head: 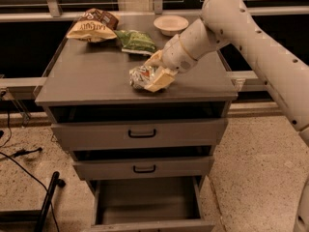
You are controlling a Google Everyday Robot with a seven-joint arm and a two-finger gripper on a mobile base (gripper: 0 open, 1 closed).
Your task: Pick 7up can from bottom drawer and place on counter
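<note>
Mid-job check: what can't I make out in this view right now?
Camera view only:
- 7up can: right side covered by the gripper near the counter's front edge; it rests on the counter.
- Bottom drawer: front cut off by the picture's lower edge.
- Two upper drawers: insides hidden by their fronts and shadow.
- Arm: runs off the right edge; base unseen.

Smooth plastic claw [154, 72] on shiny 7up can [140, 76]
</note>
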